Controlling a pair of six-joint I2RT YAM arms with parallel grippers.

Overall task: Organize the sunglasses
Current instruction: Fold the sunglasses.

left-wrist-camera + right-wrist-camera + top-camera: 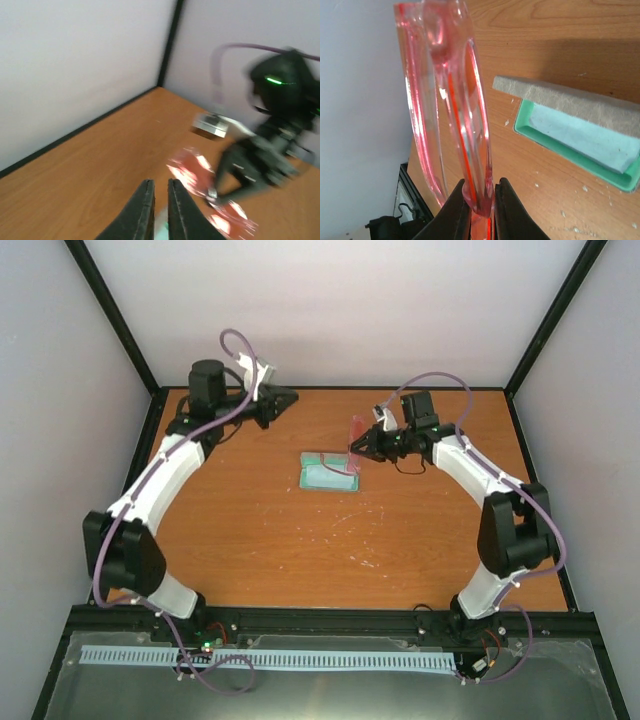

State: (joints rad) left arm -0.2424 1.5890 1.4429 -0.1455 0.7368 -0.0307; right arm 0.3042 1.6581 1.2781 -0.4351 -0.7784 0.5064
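Sunglasses (455,125) pinched in right jaws — clear only wrist-side.

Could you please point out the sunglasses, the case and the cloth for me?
sunglasses (469,117), right wrist view, on a red lens.
case (580,100), right wrist view, on the grey lid.
cloth (580,137), right wrist view, on its pale blue surface.
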